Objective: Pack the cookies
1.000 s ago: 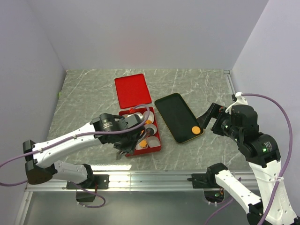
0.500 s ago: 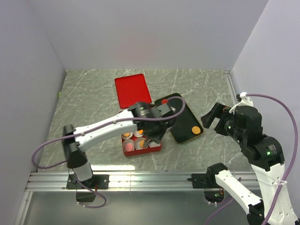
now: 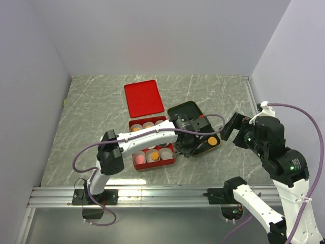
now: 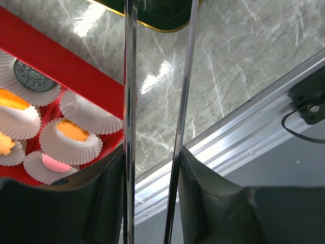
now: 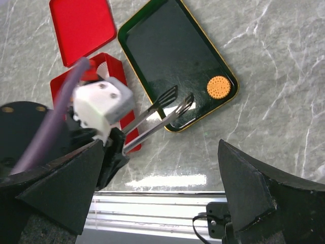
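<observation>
While most of the cookies [image 4: 71, 130] already sit in white paper cups [image 4: 81, 114] inside the red box [image 3: 158, 163], one round orange cookie [image 5: 219, 87] lies loose in the near right corner of the black tray [image 5: 172, 46]. Among the ones in the box I can make out a few orange ones and a pink one in the near left cup.

The left gripper [image 4: 152, 155] is clamped partway shut on a pair of metal tongs [image 4: 130, 76]. Their two tips stand apart with nothing between them, over the tray's near edge, a little way off from the loose cookie and not touching it. The right gripper [image 5: 160, 145] is spread as wide as it goes, holding nothing, up off the table to the right of the tray.

Everything sits on a grey-green marble-look table [image 3: 96, 112] with plain pale walls [image 3: 152, 35] on three sides and an aluminium rail [image 3: 152, 195] along the near edge. The box is just beside the tray's left side, and the flat red lid [image 3: 144, 97] lies behind the box.

For blockage, the left arm [image 3: 147, 136] reaches right across the box, so from the top the middle cups are hidden. From the right wrist, its white wrist block and purple cable [image 5: 56, 114] cover most of the box.
</observation>
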